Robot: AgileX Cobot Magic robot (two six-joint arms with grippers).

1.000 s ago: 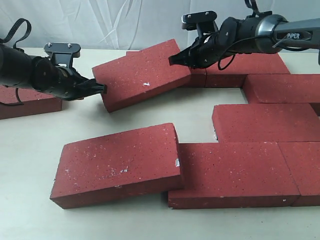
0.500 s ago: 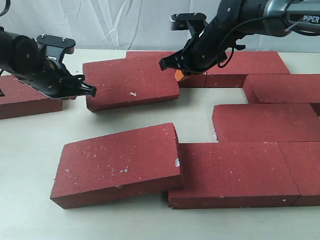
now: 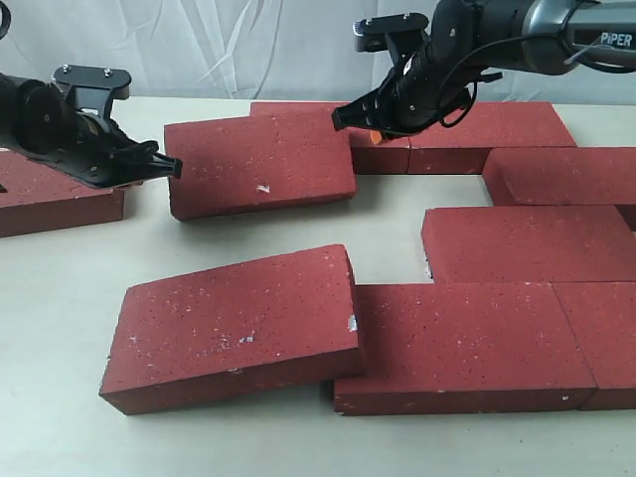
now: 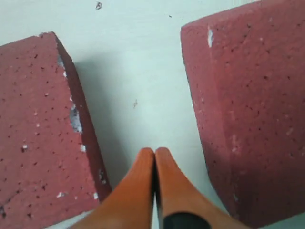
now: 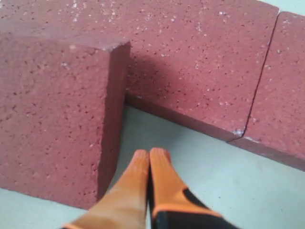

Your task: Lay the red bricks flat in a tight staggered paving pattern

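Observation:
Several dark red speckled bricks lie on the pale table. One loose brick lies tilted between both arms, its far side propped on the back row. My left gripper is shut and empty at that brick's left end, with another brick on its other side. My right gripper is shut and empty by the brick's right end, near the back row. A front brick rests tilted on its neighbour.
More bricks sit flat at the right: one in the middle row, another behind it, and one at the front right edge. A single brick lies at the far left. A white curtain hangs behind.
The loose brick dropped lower and slid left. My left gripper backed off to the left; my right gripper swept left with the brick, then pulled back right and up.

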